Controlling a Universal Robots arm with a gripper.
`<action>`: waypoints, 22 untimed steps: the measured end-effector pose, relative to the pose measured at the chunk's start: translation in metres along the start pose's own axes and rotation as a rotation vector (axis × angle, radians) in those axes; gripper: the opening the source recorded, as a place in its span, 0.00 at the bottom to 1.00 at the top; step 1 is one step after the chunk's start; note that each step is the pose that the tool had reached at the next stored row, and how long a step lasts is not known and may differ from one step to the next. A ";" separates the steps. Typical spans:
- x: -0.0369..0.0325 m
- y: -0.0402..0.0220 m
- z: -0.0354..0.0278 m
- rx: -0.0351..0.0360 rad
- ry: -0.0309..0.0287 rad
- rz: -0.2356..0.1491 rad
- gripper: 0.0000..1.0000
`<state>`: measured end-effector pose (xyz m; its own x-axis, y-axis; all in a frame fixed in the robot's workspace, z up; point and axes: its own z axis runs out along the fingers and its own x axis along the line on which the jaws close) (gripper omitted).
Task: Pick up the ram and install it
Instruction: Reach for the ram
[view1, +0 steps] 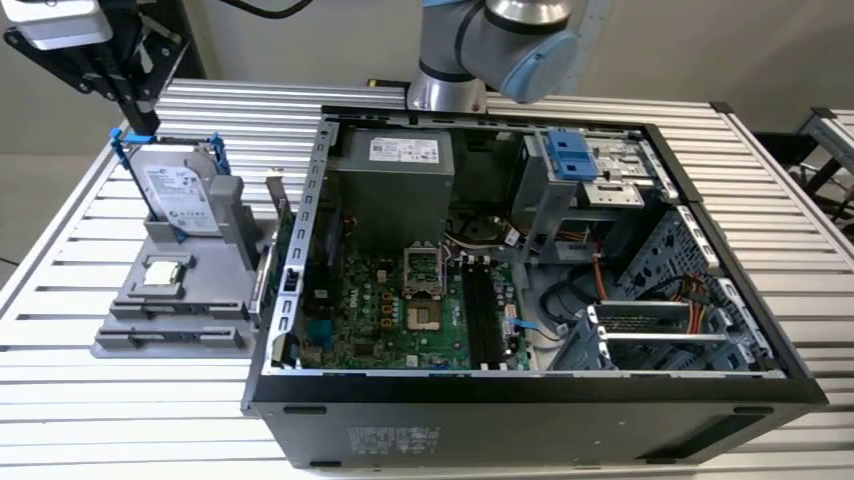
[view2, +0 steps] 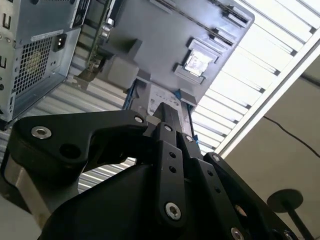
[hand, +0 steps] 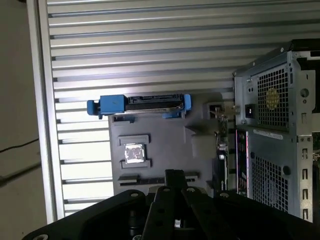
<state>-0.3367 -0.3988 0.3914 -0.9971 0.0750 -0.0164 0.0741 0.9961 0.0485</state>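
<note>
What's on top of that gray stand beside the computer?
A hard drive stands upright on it, and a small square chip lies flat, nearer the camera in the exterior view. The drive hides whatever sits right behind it on the stand.

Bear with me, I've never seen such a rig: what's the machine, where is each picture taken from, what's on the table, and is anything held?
It is one robot arm at a slatted table. The exterior view looks on from outside; both wrist views ride on the arm, looking past its black hand. On the table stand an open computer case and a grey holder carrying a hard drive with blue rails and a processor chip. The thin upright stick beside the case is probably the ram. The hand hovers above the holder, shut and empty.
</note>
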 end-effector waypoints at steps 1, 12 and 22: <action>0.0010 -0.0001 0.0000 -0.0002 0.0002 -0.005 0.00; 0.0041 -0.0006 -0.0001 -0.0006 0.0020 -0.039 0.00; 0.0054 -0.0151 -0.0008 -0.0006 0.0019 -0.039 0.00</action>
<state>-0.3432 -0.4135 0.3914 -0.9992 0.0363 -0.0164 0.0355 0.9982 0.0485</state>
